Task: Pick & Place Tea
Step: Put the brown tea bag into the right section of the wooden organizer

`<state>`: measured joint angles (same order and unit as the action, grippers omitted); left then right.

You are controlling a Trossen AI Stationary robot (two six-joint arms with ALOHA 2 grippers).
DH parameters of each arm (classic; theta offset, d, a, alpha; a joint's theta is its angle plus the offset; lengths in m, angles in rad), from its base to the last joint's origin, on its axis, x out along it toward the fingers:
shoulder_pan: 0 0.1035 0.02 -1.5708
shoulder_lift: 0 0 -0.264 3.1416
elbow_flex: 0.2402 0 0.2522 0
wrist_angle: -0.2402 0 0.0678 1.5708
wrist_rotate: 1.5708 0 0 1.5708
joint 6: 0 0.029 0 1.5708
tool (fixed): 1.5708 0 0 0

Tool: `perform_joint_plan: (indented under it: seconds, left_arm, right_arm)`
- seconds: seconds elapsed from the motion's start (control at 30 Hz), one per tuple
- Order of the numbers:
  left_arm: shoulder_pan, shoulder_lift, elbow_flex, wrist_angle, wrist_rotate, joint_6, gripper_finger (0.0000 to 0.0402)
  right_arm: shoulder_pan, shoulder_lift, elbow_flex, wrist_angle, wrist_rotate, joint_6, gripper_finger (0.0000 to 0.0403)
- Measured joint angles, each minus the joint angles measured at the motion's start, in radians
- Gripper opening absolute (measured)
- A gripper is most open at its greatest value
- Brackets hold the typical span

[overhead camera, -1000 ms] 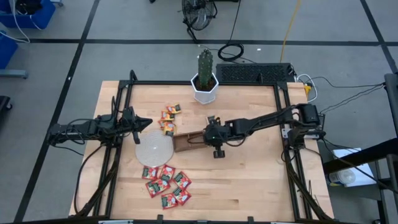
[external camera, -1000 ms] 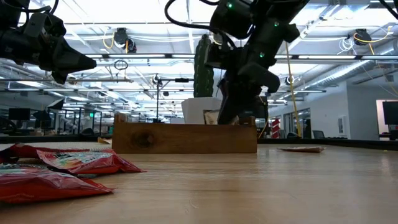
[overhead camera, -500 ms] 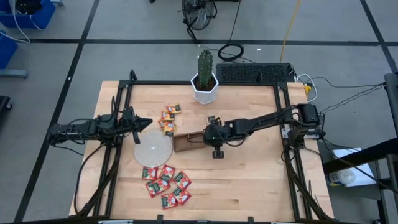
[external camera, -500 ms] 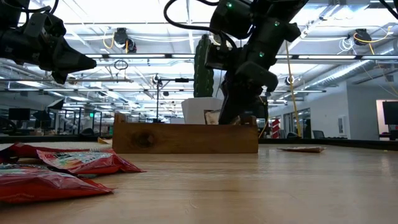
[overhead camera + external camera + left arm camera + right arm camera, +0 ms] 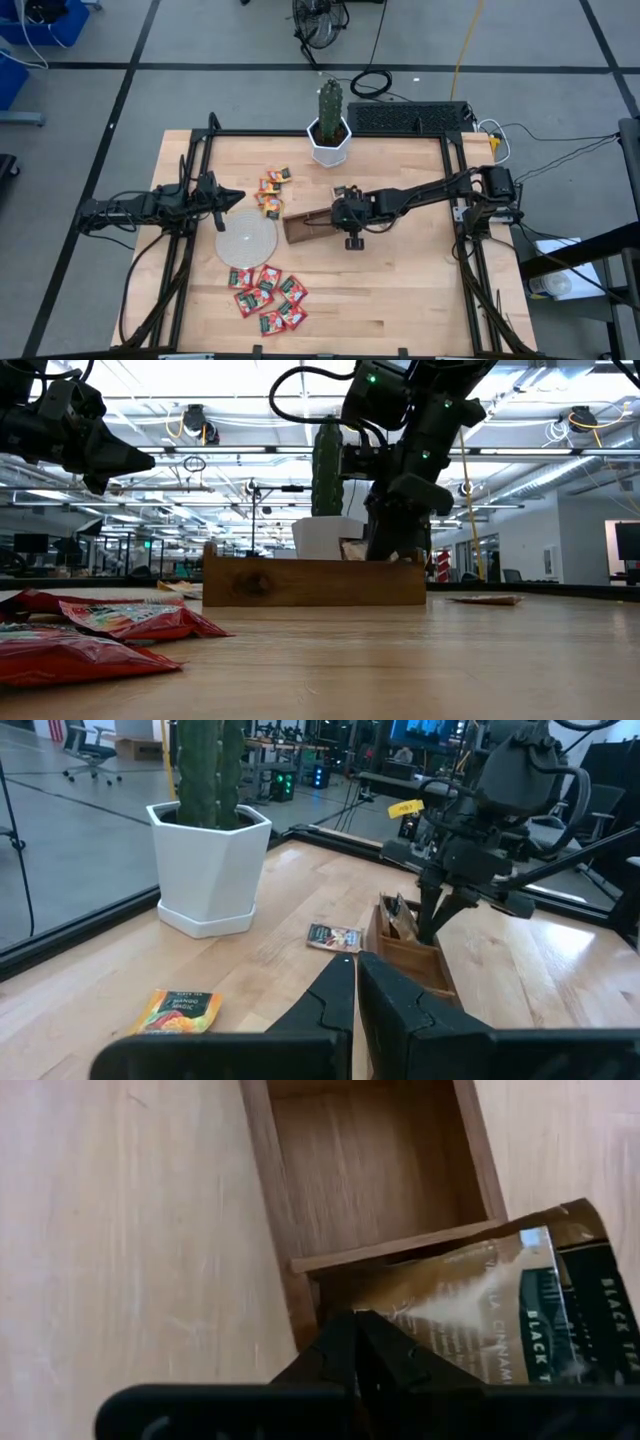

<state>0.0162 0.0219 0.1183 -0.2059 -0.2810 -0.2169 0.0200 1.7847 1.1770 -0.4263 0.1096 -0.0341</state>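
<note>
The long brown tray (image 5: 303,226) lies mid-table, and in the low view the tray (image 5: 315,582) shows its side wall. My right gripper (image 5: 343,212) is shut, pointing down into the tray's right end compartment beside a gold-brown black-tea sachet (image 5: 480,1315) that leans there, its top edge (image 5: 351,547) above the wall. Red sachets (image 5: 266,296) lie flat near the near edge, orange ones (image 5: 272,188) left of the tray, and a whitish one (image 5: 333,936) beyond it. My left gripper (image 5: 233,197) hovers shut over the table's left side. My right gripper (image 5: 355,1325) reaches from above into the tray's end compartment, by the divider (image 5: 400,1250). Its shut fingertips stand at the gold-brown sachet's corner (image 5: 385,1308). The fingers hide whether that corner is pinched between them. The sachet leans inside the compartment, and the tray stays flat on the table.
A round pale disc (image 5: 247,240) lies left of the tray. A white pot with a cactus (image 5: 329,130) stands at the far edge. A black frame (image 5: 300,134) runs along the table's sides. Bare wood lies right of and nearer than the tray.
The tray has slid a little toward the table's right edge and turned slightly, moving along with my right gripper, whose fingers stay down in its end compartment. The gripper now stands more upright in the low view. My left arm has kept still.
</note>
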Motion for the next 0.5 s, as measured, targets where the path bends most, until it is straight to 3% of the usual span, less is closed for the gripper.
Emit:
perform_joint_plan:
  seconds: [0.5]
  left_arm:
    - [0.0,0.0,0.0,0.0,0.0,0.0,0.0021]
  right_arm:
    - [0.0,0.014,0.0,-0.045,0.071,0.019,0.0]
